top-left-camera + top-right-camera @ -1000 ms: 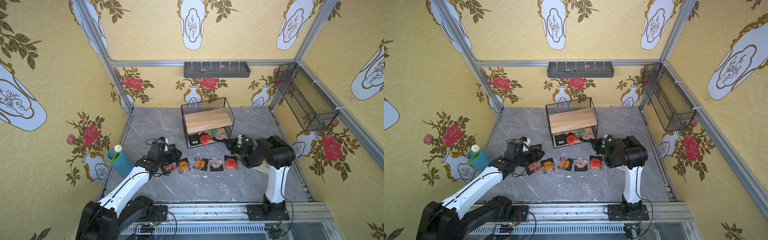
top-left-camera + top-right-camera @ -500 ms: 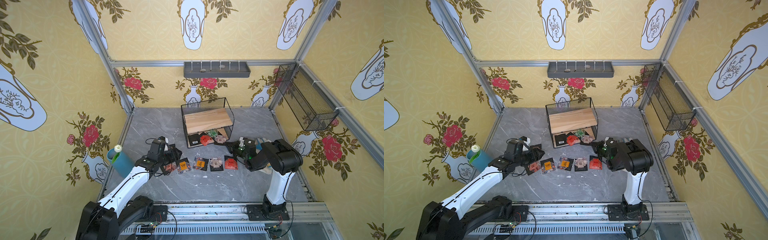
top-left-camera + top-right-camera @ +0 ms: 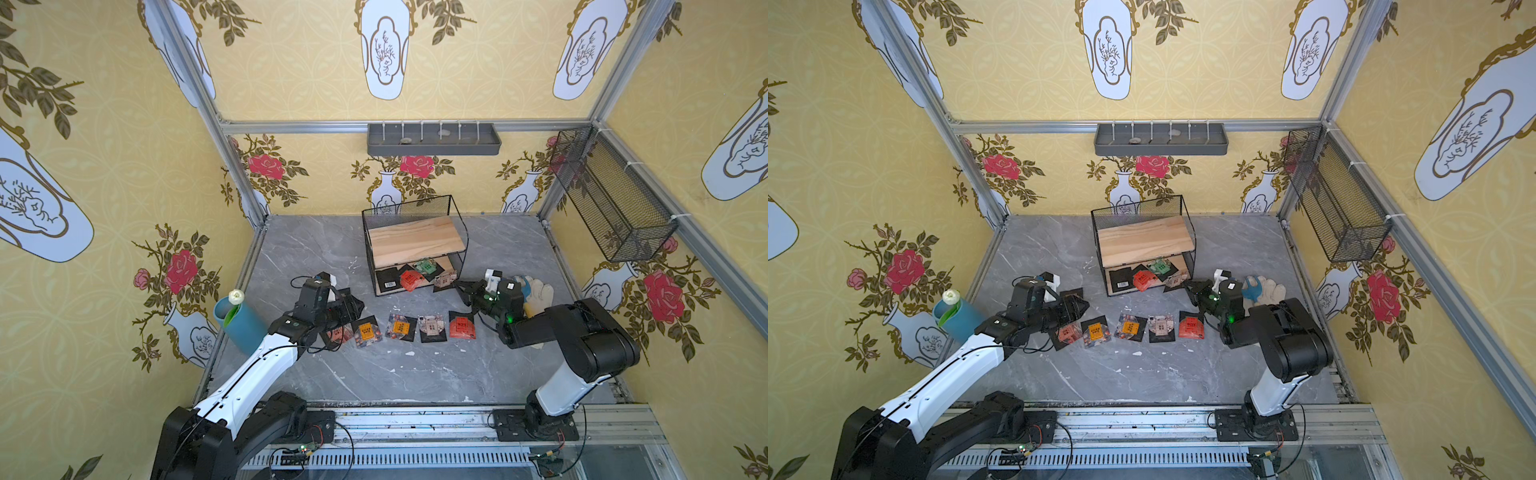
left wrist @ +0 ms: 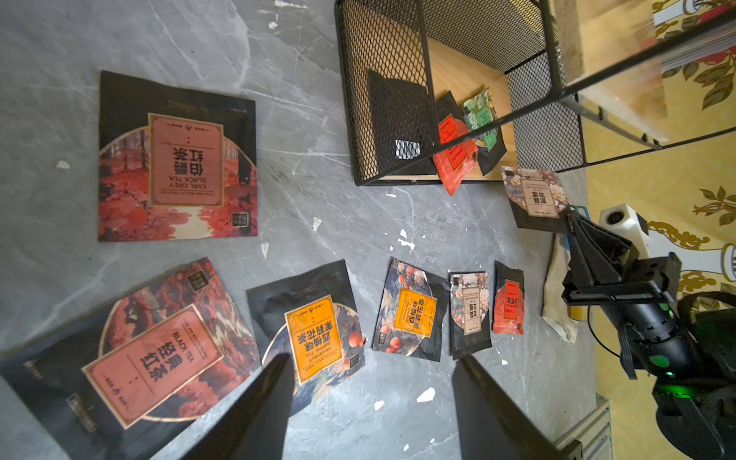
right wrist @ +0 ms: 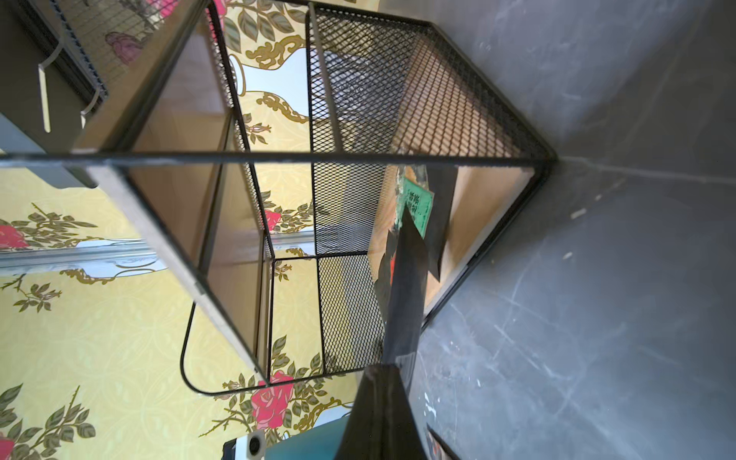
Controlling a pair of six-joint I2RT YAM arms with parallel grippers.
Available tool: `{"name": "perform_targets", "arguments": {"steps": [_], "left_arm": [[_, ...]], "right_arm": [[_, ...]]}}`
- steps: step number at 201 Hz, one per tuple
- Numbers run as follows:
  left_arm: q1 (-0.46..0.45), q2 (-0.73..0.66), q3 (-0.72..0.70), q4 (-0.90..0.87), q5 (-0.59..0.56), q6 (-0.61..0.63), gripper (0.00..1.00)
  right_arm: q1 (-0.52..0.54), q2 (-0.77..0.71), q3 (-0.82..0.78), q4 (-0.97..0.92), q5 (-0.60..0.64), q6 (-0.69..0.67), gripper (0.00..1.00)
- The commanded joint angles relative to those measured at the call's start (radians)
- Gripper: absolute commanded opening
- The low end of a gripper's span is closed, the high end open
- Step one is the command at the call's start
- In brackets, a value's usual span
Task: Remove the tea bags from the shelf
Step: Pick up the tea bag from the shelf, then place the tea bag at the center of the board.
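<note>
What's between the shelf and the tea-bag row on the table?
Mostly bare table, in both top views; near the shelf's corner, the right gripper holds a beige tea bag.

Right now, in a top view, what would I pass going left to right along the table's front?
Blue cup, pink-red tea bag, orange tea bag, second orange tea bag, beige tea bag, bright red tea bag, glove.

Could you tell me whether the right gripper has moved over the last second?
Yes: the right gripper, shut on a beige tea bag, has drawn slightly back from the shelf, to its right.
</note>
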Motion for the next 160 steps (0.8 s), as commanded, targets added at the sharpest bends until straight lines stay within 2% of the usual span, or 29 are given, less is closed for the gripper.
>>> {"name": "perform_targets", "arguments": {"steps": [1, 37, 67, 118, 160], "left_arm": [[0.002, -0.004, 0.004, 0.016, 0.018, 0.002, 0.71], [0.001, -0.012, -0.005, 0.021, 0.018, -0.001, 0.71], [0.001, -0.012, -0.011, 0.026, 0.024, -0.006, 0.71], [0.000, -0.014, -0.010, 0.025, 0.021, -0.012, 0.71], [0.000, -0.008, -0.005, 0.024, 0.021, -0.012, 0.71]], "right_arm": [[-0.001, -0.076, -0.023, -0.078, -0.007, -0.032, 0.00], [-0.010, -0.206, -0.071, -0.205, 0.018, -0.078, 0.00], [-0.043, -0.242, -0.101, -0.254, 0.029, -0.106, 0.00], [-0.105, -0.168, -0.104, -0.231, -0.006, -0.132, 0.00], [-0.115, -0.071, -0.097, -0.163, -0.037, -0.121, 0.00]]}}
